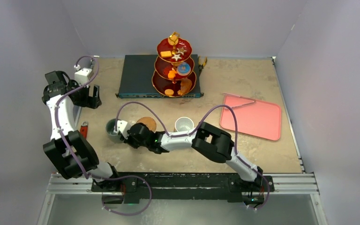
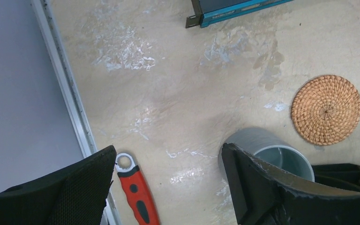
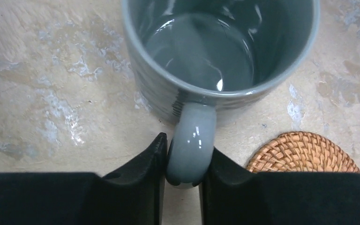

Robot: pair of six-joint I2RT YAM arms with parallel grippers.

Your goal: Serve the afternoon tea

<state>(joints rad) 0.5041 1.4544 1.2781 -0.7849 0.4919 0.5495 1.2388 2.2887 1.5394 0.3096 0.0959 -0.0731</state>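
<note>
The grey mug [image 3: 215,47] stands upright on the table, and my right gripper [image 3: 185,154] is shut on its handle [image 3: 191,136], one pad on each side. In the top view this grey mug [image 1: 112,130] is left of centre, with my right gripper [image 1: 126,134] beside it. A cork coaster [image 1: 146,123] lies just right of the mug, and the white mug [image 1: 183,124] stands further right. The red three-tier stand [image 1: 161,84] with toy pastries [image 1: 171,74] rises at the back. My left gripper [image 2: 168,150] hangs open above bare table at the far left, holding nothing.
A dark blue-grey electronics box [image 1: 136,75] sits under and behind the stand. A pink tray [image 1: 251,117] lies at the right. A red-handled tool [image 2: 137,192] lies by the table's left rail [image 2: 70,93]. The coaster [image 2: 326,109] shows right of the grey mug [image 2: 262,143].
</note>
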